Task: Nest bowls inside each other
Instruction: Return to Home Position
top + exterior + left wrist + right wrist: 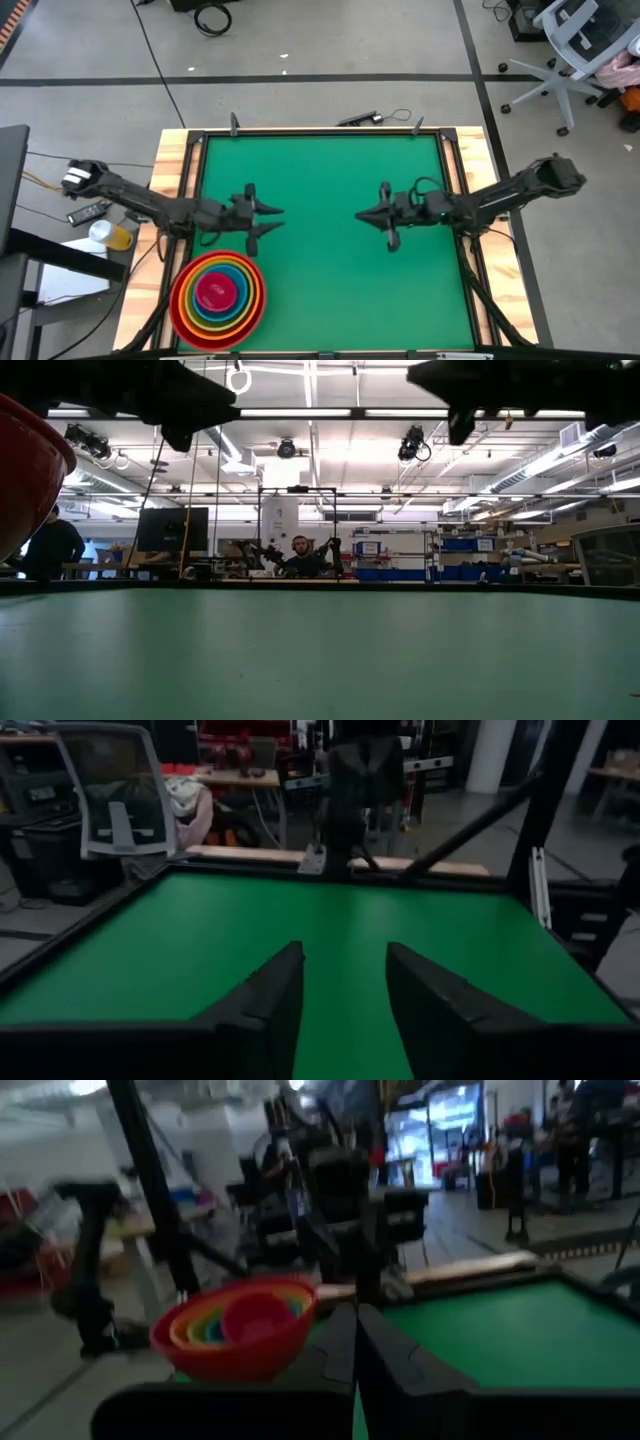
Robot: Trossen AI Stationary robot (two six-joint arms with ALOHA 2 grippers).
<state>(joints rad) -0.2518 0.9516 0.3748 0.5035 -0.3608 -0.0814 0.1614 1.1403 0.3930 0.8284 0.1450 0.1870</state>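
The bowls [217,297] stand nested as one stack at the table's near left corner. Red is outermost, with orange, yellow-green and blue rings inside it and pink in the middle. The stack rests by the red bowl's base on the green mat. It also shows in the right wrist view as bowls [240,1330], and its red wall [28,470] fills the low view's left edge. My left gripper [281,219] hovers level just beyond the stack, open, with only mat between its fingers [270,1000]. My right gripper [360,215] hovers level at mid-table, facing it, shut on nothing [355,1345].
Green mat [320,270] lies bare between and in front of both grippers. A wooden frame with black rails [190,190] borders the table. A small dark object with a cable [362,119] lies on the far edge. People [300,555] sit in the room far behind.
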